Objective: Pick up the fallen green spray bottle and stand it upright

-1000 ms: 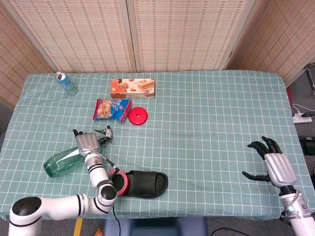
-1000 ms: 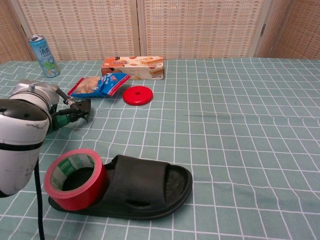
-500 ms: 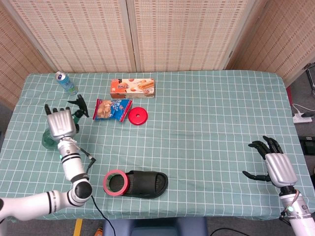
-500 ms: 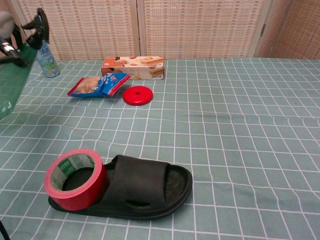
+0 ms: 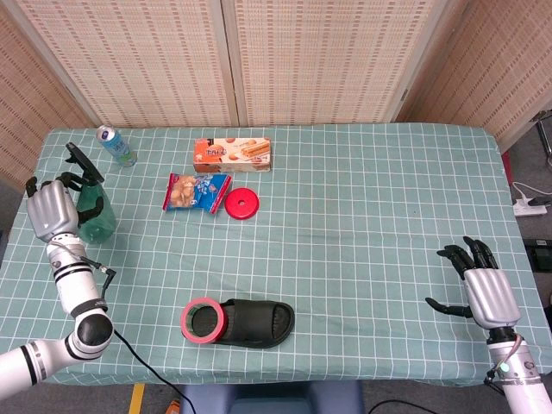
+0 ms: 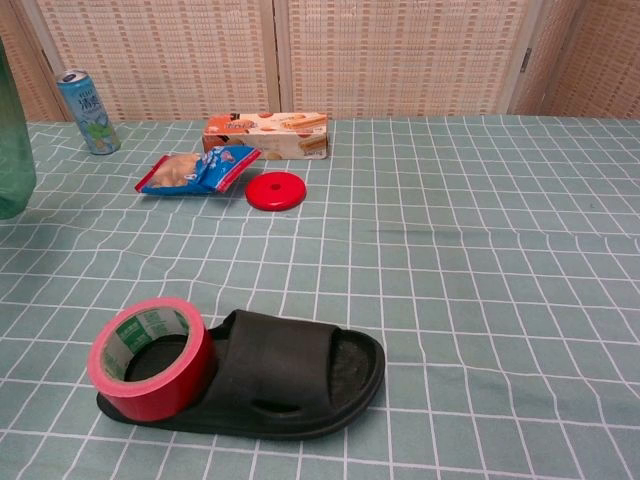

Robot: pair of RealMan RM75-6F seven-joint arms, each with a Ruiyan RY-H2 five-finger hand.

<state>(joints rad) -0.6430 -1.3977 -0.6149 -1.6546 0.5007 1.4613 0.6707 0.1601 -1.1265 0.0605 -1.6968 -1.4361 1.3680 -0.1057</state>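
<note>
My left hand [image 5: 52, 211] grips the green spray bottle [image 5: 93, 216] at the table's left edge. The bottle is nearly upright, its black trigger head [image 5: 82, 164] on top and its base low over the cloth; whether it touches the cloth I cannot tell. In the chest view only the bottle's green body [image 6: 15, 150] shows at the left border, and the left hand is out of that frame. My right hand [image 5: 483, 289] hovers open at the right front corner of the table, fingers spread, holding nothing.
A drinks can [image 5: 115, 145] stands behind the bottle. A biscuit box [image 5: 232, 153], a snack bag [image 5: 197, 191] and a red lid [image 5: 241, 204] lie mid-left. A black slipper [image 5: 254, 322] with a red tape roll [image 5: 203, 321] lies near the front edge.
My left hand lifted the bottle from lying near the slipper, carried it left and back, and turned it from tilted to nearly upright. The right hand stayed still.
</note>
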